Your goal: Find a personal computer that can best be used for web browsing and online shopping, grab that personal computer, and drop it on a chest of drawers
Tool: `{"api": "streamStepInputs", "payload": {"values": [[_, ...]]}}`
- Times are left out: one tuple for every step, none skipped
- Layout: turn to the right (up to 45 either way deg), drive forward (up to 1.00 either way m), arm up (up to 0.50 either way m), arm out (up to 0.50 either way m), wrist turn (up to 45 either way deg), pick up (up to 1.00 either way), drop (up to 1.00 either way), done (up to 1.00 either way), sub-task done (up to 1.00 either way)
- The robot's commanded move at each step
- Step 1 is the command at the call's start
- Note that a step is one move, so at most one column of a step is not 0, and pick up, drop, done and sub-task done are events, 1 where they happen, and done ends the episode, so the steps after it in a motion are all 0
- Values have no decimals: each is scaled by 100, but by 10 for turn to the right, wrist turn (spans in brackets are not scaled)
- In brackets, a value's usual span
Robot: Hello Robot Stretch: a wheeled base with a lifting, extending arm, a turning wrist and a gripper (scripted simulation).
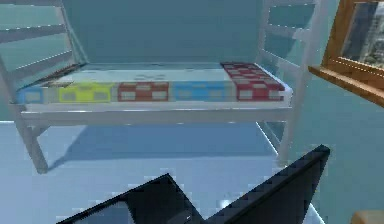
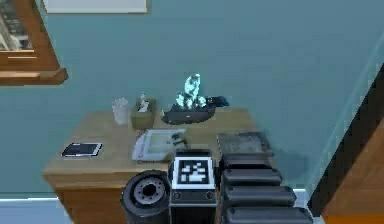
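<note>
Arm side view: a light brown wooden counter (image 2: 70, 172) stands against a teal wall (image 2: 290, 60). Toward the right of its top lies a flat grey rectangular slab (image 2: 245, 143). Its shape could suit a closed personal computer, but that cannot be told for sure. Just left of it lies a spread of pale printed papers (image 2: 157, 146), and well to the left a small dark flat rectangle (image 2: 82, 150). Near the wall stand a small white cup (image 2: 121, 110), a tan box with a white tuft (image 2: 143, 117) beside it, and a dark shallow dish (image 2: 190, 116) bearing a glinting pale turquoise ornament (image 2: 192, 93). The dark square arm bar (image 2: 250, 195) rises from the bottom edge, with a white square marker (image 2: 195, 172) at its end. Left of the marker is the gripper (image 2: 148, 195), its round dark body before the counter's near edge. Its far end cannot be made out, so whether it holds anything, and how its fingers are set, cannot be told.

Forward view: a white-framed bed (image 1: 150, 112) with a patchwork mattress of blue, yellow and red squares (image 1: 150, 90) stands on a pale blue floor (image 1: 150, 165). A brown wooden window frame (image 1: 355, 60) is at the right. Two black slanted slabs (image 1: 275, 190) cross the bottom edge; what they are cannot be told.
</note>
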Motion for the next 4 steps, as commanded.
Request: {"api": "streamStepInputs", "payload": {"values": [[450,0,0,0,0,0,0,0,0],[450,0,0,0,0,0,0,0,0],[450,0,0,0,0,0,0,0,0],[360,0,0,0,0,0,0,0,0]]}}
